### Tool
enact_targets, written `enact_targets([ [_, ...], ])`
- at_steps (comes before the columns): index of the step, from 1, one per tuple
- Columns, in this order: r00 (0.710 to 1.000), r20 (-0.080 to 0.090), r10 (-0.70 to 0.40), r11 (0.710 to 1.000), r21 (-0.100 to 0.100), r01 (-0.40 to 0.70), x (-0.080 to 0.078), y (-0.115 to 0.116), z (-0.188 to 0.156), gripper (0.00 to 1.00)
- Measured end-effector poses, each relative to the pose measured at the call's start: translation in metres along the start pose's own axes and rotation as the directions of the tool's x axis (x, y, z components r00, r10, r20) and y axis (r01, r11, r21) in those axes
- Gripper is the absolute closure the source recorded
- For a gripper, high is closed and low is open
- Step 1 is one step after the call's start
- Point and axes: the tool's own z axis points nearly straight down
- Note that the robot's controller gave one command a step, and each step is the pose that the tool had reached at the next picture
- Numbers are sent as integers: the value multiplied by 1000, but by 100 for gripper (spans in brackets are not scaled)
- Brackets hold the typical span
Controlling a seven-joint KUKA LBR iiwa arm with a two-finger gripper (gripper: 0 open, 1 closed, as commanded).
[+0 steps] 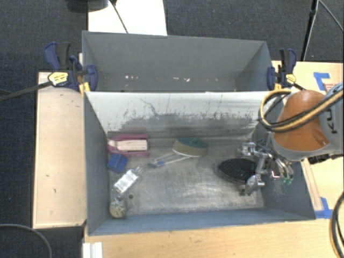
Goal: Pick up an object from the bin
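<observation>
- Where the arm enters from the right, the gripper [253, 183] sits low over the floor of the bin [177, 63], close to the right wall and the near wall.
- Jaw state: the view does not reveal whether the jaws are released or clenched.
- Disc [235, 169]: black, oval, lying flat on the floor. It lies just beside the jaws on their left and slightly farther back. Its right edge meets the gripper's outline; contact cannot be confirmed.
- Cover [301, 122]: orange, part of the robot, up and to the right of the jaws. Cables [271, 114] loop along its left side.
- Brush [189, 147]: green head and pale handle with a blue end. It lies left of the jaws, beyond the disc and farther back. The handle runs away from the jaws, toward the left.
- Box [129, 144]: pink, flat, far left of the jaws, near the left wall.
- Block [116, 162]: blue, just in front of the box, far left of the jaws.
- Packet [126, 180]: clear, crumpled, far left of the jaws and roughly level with them.
- Ball [118, 209]: brownish, far left of the jaws and nearer the front wall, in the near-left corner.
</observation>
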Motion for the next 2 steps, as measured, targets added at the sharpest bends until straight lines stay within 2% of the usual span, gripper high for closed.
enact_targets([
  [1, 1000, -4, -4, 1000, 0, 4, 0, 0, -1, 100],
  [2, 999, 7, -41, 999, 2, 41, 0, 5, -145, 100],
])
